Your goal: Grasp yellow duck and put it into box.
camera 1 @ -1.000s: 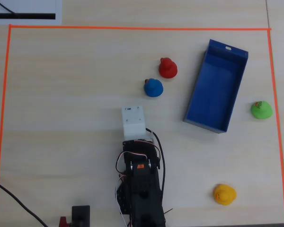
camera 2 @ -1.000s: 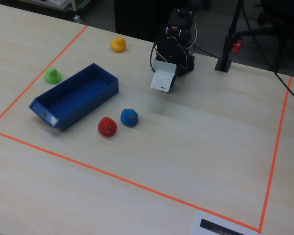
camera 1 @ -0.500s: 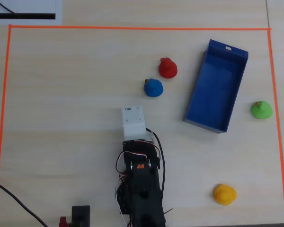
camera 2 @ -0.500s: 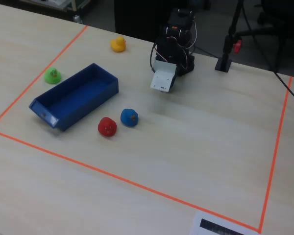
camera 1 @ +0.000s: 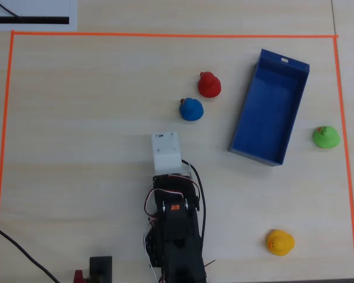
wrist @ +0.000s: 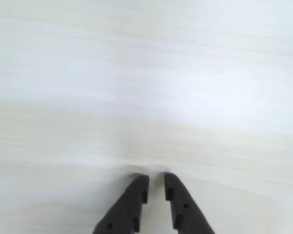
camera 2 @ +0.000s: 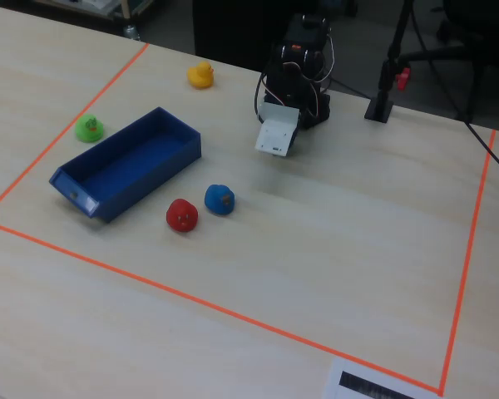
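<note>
The arm sits folded near its base on the pale wooden worktop [camera 1: 76,147], its pincer [wrist: 155,190] pointing down at bare wood with the jaws nearly together, only a thin gap between the black tips, and nothing held. The yellow duck [camera 1: 279,242] rests well apart from the arm, at the lower right of the overhead view, inside the orange tape border [camera 1: 171,35]; in the fixed view it is the duck [camera 2: 200,75] at the far edge, left of the arm. The box [camera 1: 270,107], a long blue tray standing empty, lies up and to the right of the arm in the overhead view, with the green duck [camera 1: 325,137] just beyond its far long side and the red duck [camera 1: 209,85] and blue duck [camera 1: 191,109] on its near side.

The reach appears not to have begun. To do it well, the arm would likely swing toward the yellow duck, which the wrist view does not yet show, spread its jaws wide before descending, and centre them on the rounded body so it does not squirt sideways. The carry to the box looks free of obstacles, though the green duck sits close to that route.
</note>
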Controlling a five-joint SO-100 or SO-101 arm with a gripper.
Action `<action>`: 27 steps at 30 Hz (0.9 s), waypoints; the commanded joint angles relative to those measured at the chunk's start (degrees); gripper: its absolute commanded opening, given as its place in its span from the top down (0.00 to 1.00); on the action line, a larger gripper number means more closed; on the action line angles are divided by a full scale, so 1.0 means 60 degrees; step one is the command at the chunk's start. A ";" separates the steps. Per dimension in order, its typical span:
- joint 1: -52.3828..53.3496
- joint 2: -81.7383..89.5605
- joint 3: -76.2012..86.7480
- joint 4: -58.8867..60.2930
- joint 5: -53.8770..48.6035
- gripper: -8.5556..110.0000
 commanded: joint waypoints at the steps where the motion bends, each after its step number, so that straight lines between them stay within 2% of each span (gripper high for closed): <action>1: 0.0747 -0.0044 -0.0791 -0.1377 0.0264 0.93; 3: 0.1245 -0.0425 -0.1948 -0.2563 0.1128 0.93; 6: 0.1641 -0.2490 -0.4482 -0.4570 0.2329 0.93; 9: 0.2124 -0.5347 -0.8130 -0.5215 0.3296 0.93; 14: 0.4233 -1.0254 -1.5967 -0.2944 0.4072 0.93; 18: 0.7383 -1.2847 -2.0464 -0.1509 0.5244 0.89; 21: 1.0459 -1.3521 -2.0859 -0.1143 0.6079 0.82; 23: 1.2407 -1.3506 -1.9805 -0.0454 0.6064 0.81; 27: 1.5264 -1.2612 -1.6333 0.1099 0.4160 0.79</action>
